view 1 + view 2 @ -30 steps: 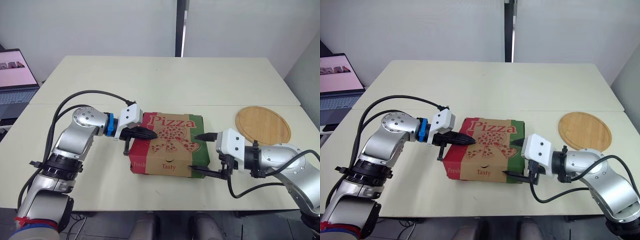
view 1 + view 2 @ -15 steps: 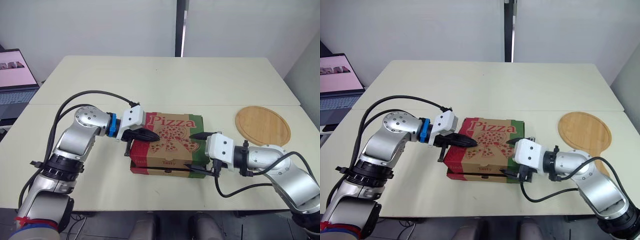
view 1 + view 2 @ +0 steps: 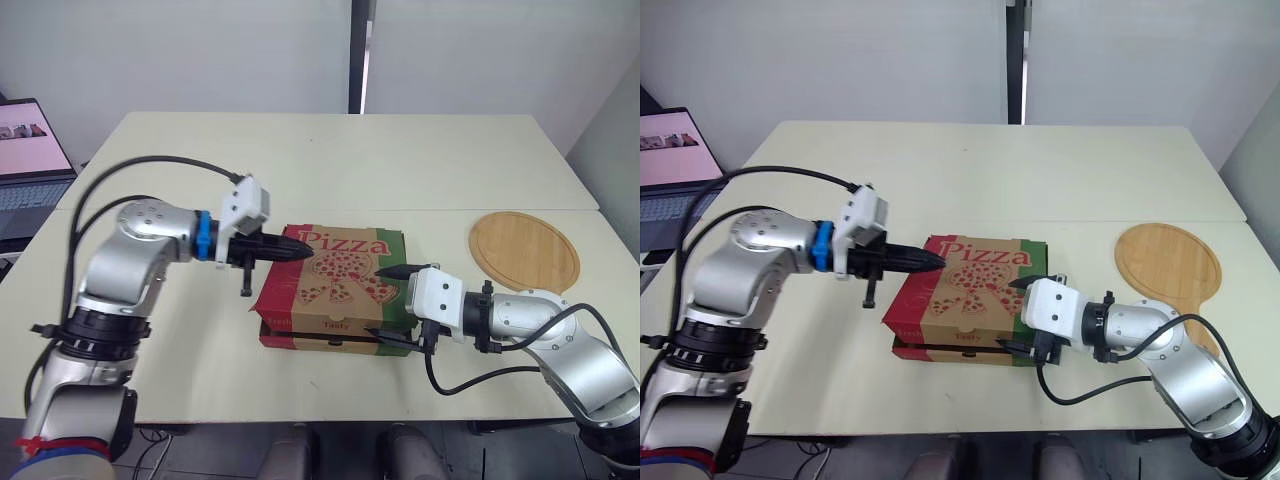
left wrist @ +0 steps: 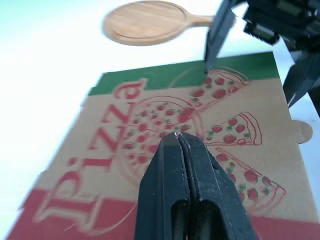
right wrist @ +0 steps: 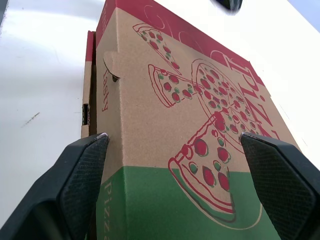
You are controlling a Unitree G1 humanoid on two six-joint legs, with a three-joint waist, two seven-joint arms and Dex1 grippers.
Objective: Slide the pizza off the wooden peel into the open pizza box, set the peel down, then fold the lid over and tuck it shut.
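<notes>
Right hand: The right hand [image 3: 384, 304] is nearest, at the front right corner of the pizza box [image 3: 300, 300]. Its two black fingers are spread wide, released, gripping nothing. One finger reaches over the green edge strip of the lid, with its tip on or just above it. The other lies low, along the front wall near the table. The corner of the box sits between them.

Pizza box: It stands on the near half of the table, roughly in the middle, between the two arms. Its lid [image 3: 340, 272] is folded down over the base. The lid is brown card printed with a sliced pizza and the word "Pizza", with a red strip on one side and a green strip on the other. The front flap, marked "Tasty", hangs outside the front wall. A dark gap shows beneath it, and the edge of the base shows below that.

Left hand: The left hand [image 3: 298, 250] comes in from the left, its fingers clenched together into a single point with nothing held. The tip is over the far left part of the lid, beside the printed word. Whether it touches the card cannot be told.

Wooden peel: The wooden peel [image 3: 525, 250] lies flat on the table, to the right of the box and well apart from it. It is bare.

Table: The table [image 3: 330, 160] is pale cream.

Laptop: An open laptop [image 3: 30, 165] sits at the far left edge with its screen lit.
</notes>
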